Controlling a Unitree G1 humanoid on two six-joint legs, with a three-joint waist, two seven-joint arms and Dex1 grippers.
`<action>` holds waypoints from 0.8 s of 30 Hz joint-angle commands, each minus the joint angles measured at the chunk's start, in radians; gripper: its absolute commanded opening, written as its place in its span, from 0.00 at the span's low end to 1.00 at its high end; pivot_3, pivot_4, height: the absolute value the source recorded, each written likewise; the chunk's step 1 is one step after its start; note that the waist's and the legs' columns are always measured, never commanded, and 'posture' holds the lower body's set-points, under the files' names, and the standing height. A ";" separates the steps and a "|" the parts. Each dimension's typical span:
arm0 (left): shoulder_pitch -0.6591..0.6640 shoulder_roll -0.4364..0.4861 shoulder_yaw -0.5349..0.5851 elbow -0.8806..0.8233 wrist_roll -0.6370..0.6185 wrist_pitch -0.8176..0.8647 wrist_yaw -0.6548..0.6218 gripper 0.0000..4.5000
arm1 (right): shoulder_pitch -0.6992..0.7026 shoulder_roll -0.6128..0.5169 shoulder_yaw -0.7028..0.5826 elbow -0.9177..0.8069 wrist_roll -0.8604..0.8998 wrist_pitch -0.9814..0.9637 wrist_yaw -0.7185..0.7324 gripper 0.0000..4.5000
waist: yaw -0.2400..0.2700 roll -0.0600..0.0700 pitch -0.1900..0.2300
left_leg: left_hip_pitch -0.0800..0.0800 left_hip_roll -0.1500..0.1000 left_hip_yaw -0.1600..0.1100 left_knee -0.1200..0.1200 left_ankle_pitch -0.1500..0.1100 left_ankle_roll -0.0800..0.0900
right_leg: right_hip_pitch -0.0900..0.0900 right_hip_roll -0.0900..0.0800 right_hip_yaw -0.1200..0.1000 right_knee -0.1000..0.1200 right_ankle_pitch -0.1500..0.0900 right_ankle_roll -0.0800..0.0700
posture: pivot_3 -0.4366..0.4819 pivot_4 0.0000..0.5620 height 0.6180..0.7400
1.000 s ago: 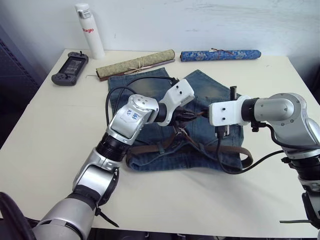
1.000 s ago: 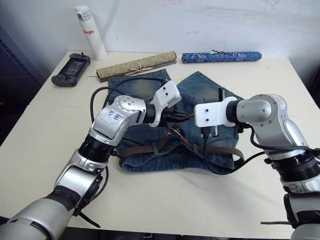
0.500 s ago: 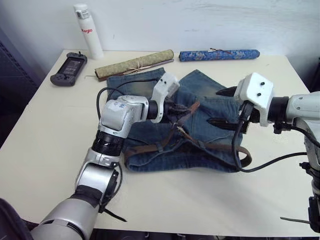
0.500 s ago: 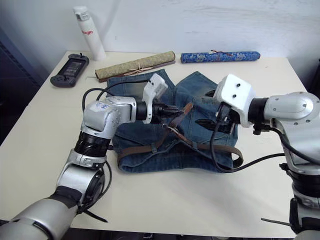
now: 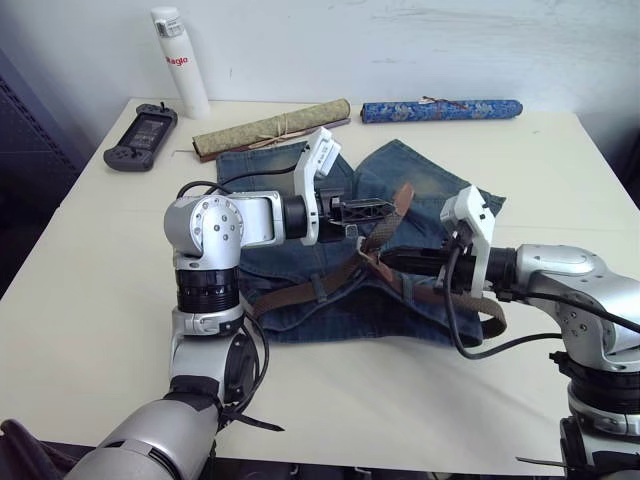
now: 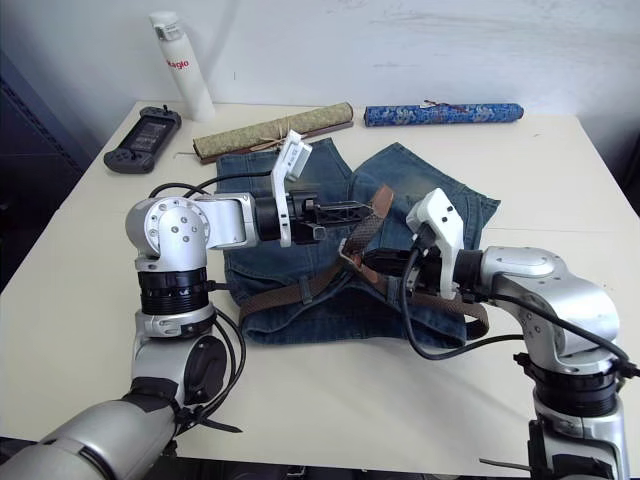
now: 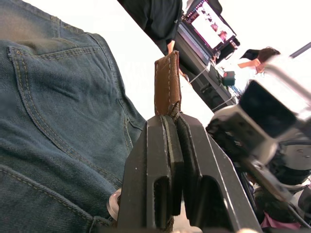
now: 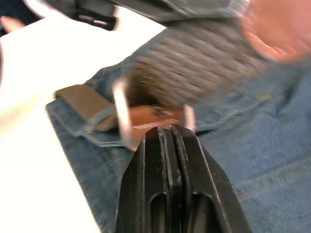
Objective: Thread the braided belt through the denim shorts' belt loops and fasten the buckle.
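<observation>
The braided belt point(image 5: 318, 289), a dark brown woven strap, is laid lengthwise along the waistband of the denim shorts point(image 5: 420, 190) (faded blue, paler on the legs), its long axis running left to right. Its tapered tip point(image 7: 167, 82) is lifted clear of the cloth and points up and away from the robot, clamped between the closed fingers of the left end effector point(image 5: 372, 209). The silver buckle point(image 8: 127, 114) is seen just ahead of the right end effector point(image 8: 167, 141), whose fingers are pressed together at the strap beside it. The shorts are spread flat on the cream counter point(image 5: 90, 260).
</observation>
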 commanded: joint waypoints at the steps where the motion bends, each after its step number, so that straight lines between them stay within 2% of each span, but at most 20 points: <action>1: -0.001 -0.012 0.036 -0.040 -0.041 0.002 0.029 0.00 | -0.023 0.018 -0.003 0.025 0.040 -0.049 -0.002 0.01 | 0.000 0.000 0.000 | 0.000 0.000 0.000 0.000 0.000 0.000 | 0.000 0.000 0.000 0.000 0.000 0.000 | 0.48 0.27 0.56; 3: -0.003 -0.021 0.050 -0.036 -0.048 -0.001 0.044 0.00 | -0.017 0.030 0.022 0.043 0.043 -0.070 -0.001 0.01 | 0.000 0.000 0.000 | 0.000 0.000 0.000 0.000 0.000 0.000 | 0.000 0.000 0.000 0.000 0.000 0.000 | 0.48 0.27 0.56; 6: -0.011 -0.074 0.145 -0.003 -0.084 0.022 0.076 0.00 | 0.001 0.050 0.088 0.072 0.026 -0.119 0.011 0.01 | 0.000 0.000 0.000 | 0.000 0.000 0.000 0.000 0.000 0.000 | 0.000 0.000 0.000 0.000 0.000 0.000 | 0.48 0.27 0.56; 14: 0.011 -0.117 0.241 -0.021 -0.133 0.121 0.109 0.00 | 0.033 0.041 0.239 0.193 -0.082 -0.273 0.036 0.01 | -0.001 0.000 0.000 | 0.000 0.000 0.001 0.000 0.000 0.000 | 0.000 0.000 0.000 0.000 0.000 0.000 | 0.48 0.27 0.56; 19: 0.004 -0.085 0.353 0.008 -0.176 0.126 0.157 0.00 | 0.060 -0.013 0.363 0.257 -0.211 -0.375 0.062 0.01 | -0.001 0.000 0.000 | 0.001 0.000 0.000 0.000 0.000 -0.001 | 0.000 0.000 0.000 0.000 0.000 0.000 | 0.48 0.27 0.56; 24: 0.015 -0.053 0.450 0.033 -0.223 0.126 0.247 0.00 | 0.076 -0.025 0.386 0.265 -0.233 -0.409 0.075 0.01 | -0.001 0.000 0.000 | 0.001 0.000 0.000 0.000 0.000 -0.002 | 0.000 0.000 0.000 0.000 0.000 0.000 | 0.48 0.27 0.56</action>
